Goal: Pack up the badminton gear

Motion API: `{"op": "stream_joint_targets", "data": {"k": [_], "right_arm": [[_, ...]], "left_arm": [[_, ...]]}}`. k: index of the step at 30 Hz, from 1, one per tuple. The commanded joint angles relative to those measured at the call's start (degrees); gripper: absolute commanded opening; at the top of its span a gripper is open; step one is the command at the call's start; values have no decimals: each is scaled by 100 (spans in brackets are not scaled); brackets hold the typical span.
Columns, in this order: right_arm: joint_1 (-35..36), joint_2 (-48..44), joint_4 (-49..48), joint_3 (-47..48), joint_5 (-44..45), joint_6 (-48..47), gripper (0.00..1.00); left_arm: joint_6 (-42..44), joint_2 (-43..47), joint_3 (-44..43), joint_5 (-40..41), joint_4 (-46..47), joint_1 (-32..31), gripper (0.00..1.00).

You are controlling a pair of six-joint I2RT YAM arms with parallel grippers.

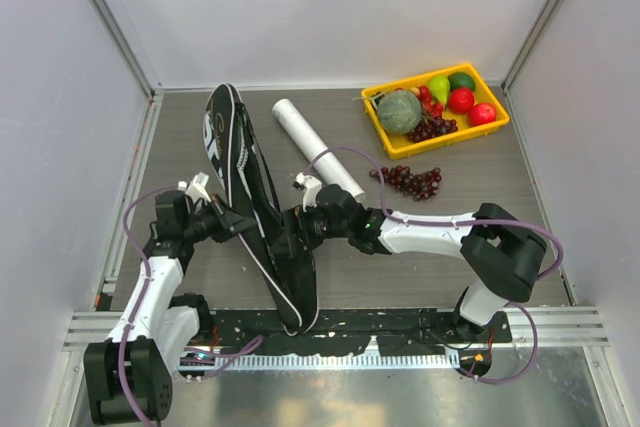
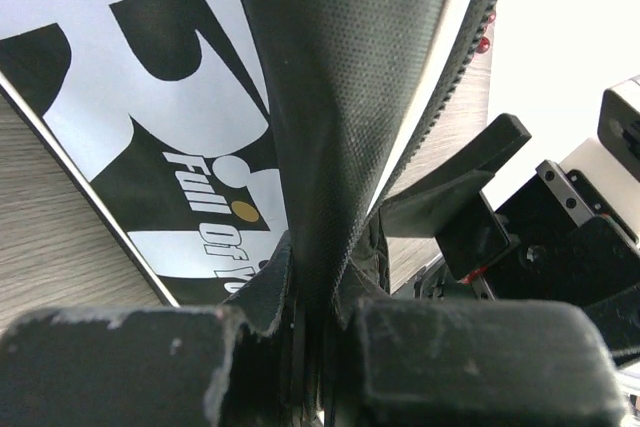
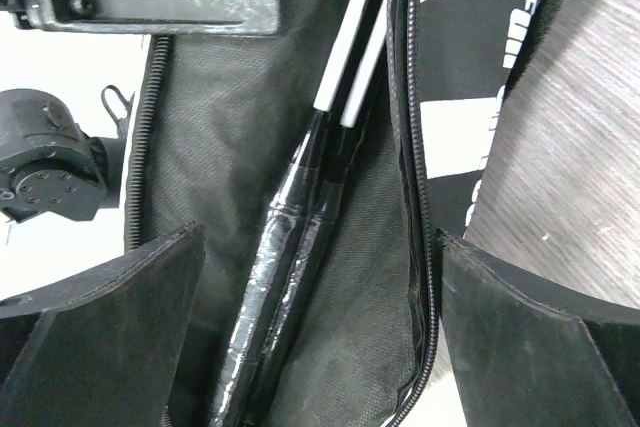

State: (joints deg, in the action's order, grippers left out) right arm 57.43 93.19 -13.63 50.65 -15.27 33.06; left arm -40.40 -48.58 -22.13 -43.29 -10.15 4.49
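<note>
Pinching the upper flap of the black bag (image 2: 150, 97) in my left gripper (image 2: 325, 347), I hold that bag open along its side; it lies slantwise on the table (image 1: 500, 217) between my arms. My right gripper (image 3: 320, 317) hangs over the narrow end with its fingers spread wide, gripping nothing.

The thin flap could slip from my left pinch and drop onto my right fingers. Those fingers, one just beside the zipper edge, could snag it and drag the bag. A tug might slide the handles out of the open side.

The bag holds two rackets (image 3: 300, 217) side by side, black handles in the narrow end, pale shafts running under the flap. I see no shuttlecocks. The white tube (image 1: 318, 147) lies outside, to the right of the bag; its contents I cannot tell. The yellow tray (image 1: 372, 112) holds fruit, with a grape bunch (image 1: 410, 180) loose near it.
</note>
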Motion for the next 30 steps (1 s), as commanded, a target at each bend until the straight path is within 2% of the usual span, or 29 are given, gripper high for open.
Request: {"op": "stream_joint_targets", "data": {"k": [1, 5, 14, 20, 23, 26, 28, 30], "right_arm": [[233, -310, -475, 49, -232, 289, 96], [383, -205, -352, 234, 66, 456, 99], [637, -29, -456, 410, 234, 755, 99], [927, 191, 430, 893, 998, 333, 99], [1016, 314, 737, 973, 1341, 175, 95], [1060, 437, 906, 1122, 1509, 69, 84], [1051, 551, 941, 1183, 1509, 43, 72], [1060, 648, 967, 1227, 1509, 43, 48]], "left_arm": [[-257, -99, -11, 66, 602, -10, 0], [-328, -248, -28, 224, 707, -10, 5], [-486, -618, -37, 470, 989, -45, 8], [-697, -820, -28, 435, 1375, -62, 8], [-697, -820, -63, 444, 1393, -71, 8], [-697, -794, -63, 453, 1376, -63, 11], [-688, -759, -72, 462, 1358, -71, 16], [-680, -724, -90, 435, 1349, -71, 21]]}}
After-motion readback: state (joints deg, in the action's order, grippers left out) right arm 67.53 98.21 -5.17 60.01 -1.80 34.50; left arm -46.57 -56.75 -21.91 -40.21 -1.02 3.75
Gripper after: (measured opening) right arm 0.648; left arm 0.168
